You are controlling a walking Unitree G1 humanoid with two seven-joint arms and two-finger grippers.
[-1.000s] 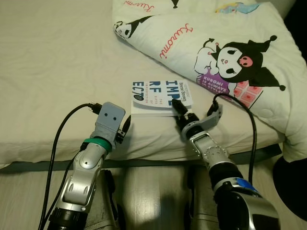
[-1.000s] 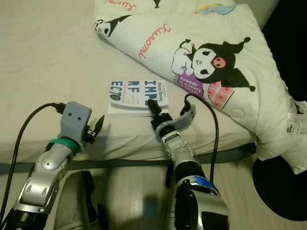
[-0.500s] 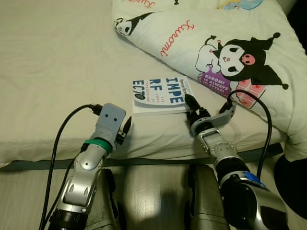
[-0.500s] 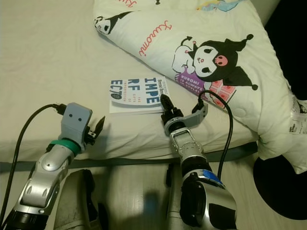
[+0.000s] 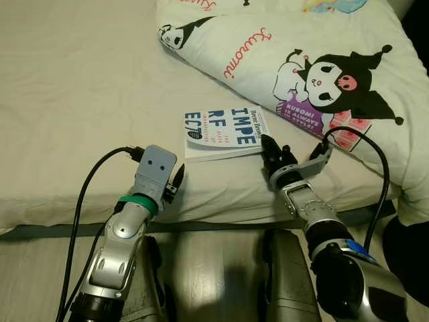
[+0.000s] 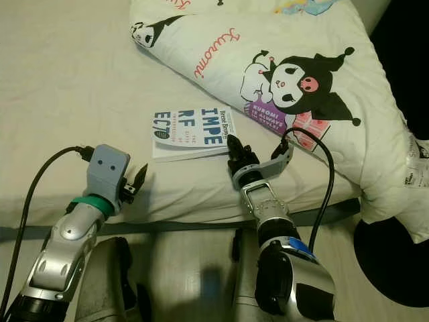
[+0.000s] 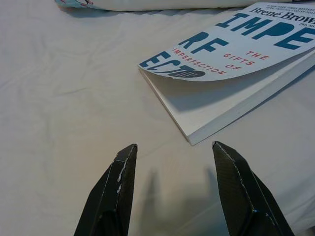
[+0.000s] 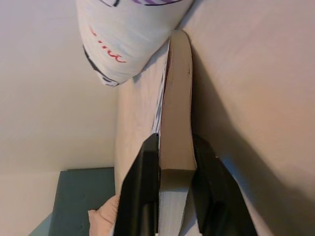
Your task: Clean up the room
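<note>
1. The right gripper (image 5: 268, 149) is pinching the near right corner of the book (image 5: 222, 133), which is lying on the bed (image 5: 74, 87) beside the printed duvet (image 5: 315, 60).
2. The left gripper (image 5: 175, 182) is waiting open and empty, near the book.
3. The paperback's thin, glossy cover is bending; such a corner grip could slip or tear the curling cover.
4. The sheet is soft and wrinkled.

We see our two silver metal arms, each with a black cable looping to its wrist. The left arm (image 5: 124, 231) carries a green band and grey camera block; the right arm (image 5: 322, 228) has a blue band.
</note>
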